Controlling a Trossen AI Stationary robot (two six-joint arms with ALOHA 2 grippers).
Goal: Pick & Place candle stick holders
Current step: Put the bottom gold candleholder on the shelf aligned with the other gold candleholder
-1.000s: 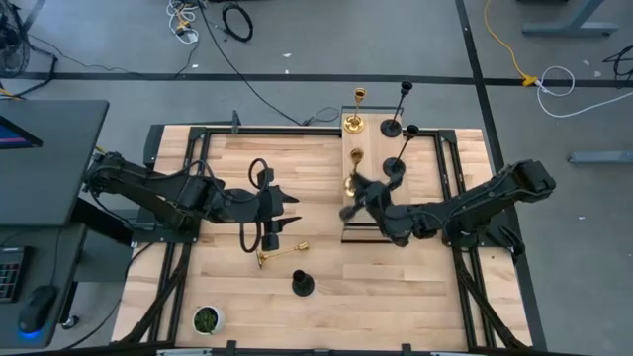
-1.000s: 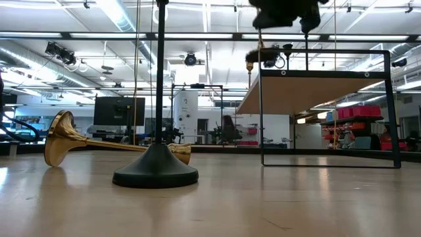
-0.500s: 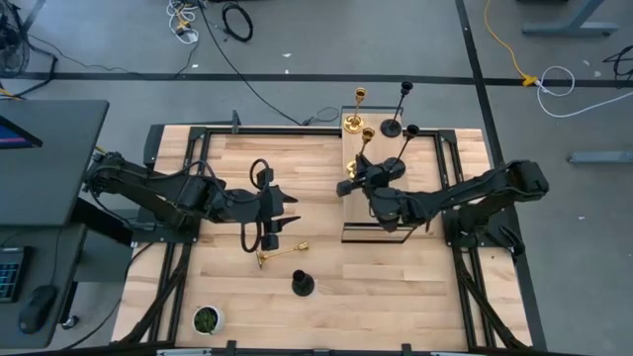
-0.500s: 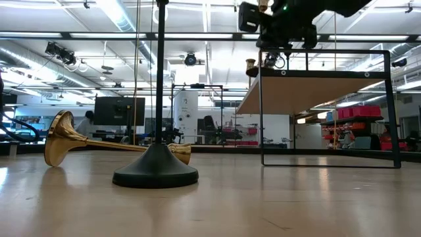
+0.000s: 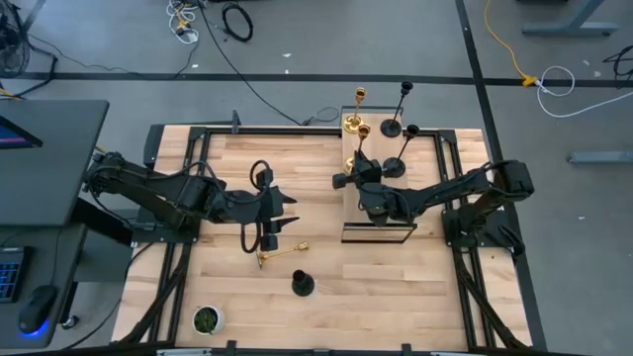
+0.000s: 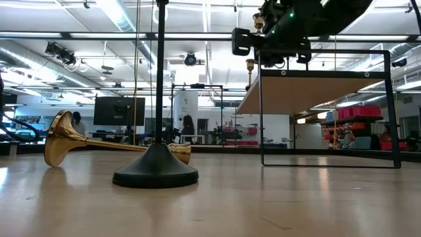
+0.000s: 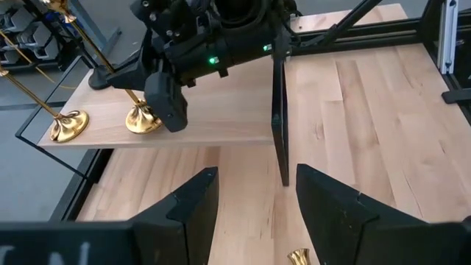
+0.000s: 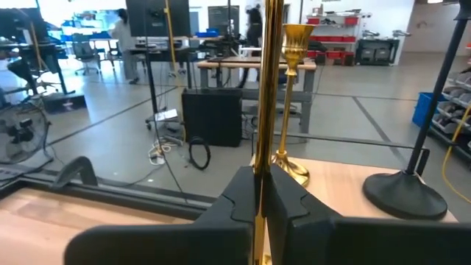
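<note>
My right gripper [image 5: 348, 180] is shut on a gold candlestick [image 5: 364, 131] over the far left part of a raised wooden shelf [image 5: 381, 213]. Its base [image 7: 143, 118] is at the shelf top. Another gold candlestick [image 5: 354, 123] and two black ones [image 5: 393, 127] [image 5: 393, 166] stand on their bases on the shelf. On the table, a gold candlestick [image 5: 282, 254] lies on its side and a black one [image 5: 303, 285] stands on its base. My left gripper [image 5: 289, 213] is open and empty, hovering just beyond the lying gold one. My right gripper pinches the gold candlestick's thin stem [image 8: 259, 165] between its two fingers [image 8: 291, 195], which lie level and across the stem. The candlestick stands upright in the hold. I cannot tell whether its base rests on the shelf top or hangs just above it.
The shelf stands on thin black legs [image 6: 262, 118] above the table. A small green plant pot [image 5: 206, 319] sits at the near left corner. A black frame [image 5: 198, 133] edges the wooden table. The table's middle is bare wood [image 5: 316, 178].
My right gripper has carried the gold candlestick toward the table's far edge and a little left, along the shelf's left side. The candlestick has turned from tilted to upright. My left arm has kept still.
</note>
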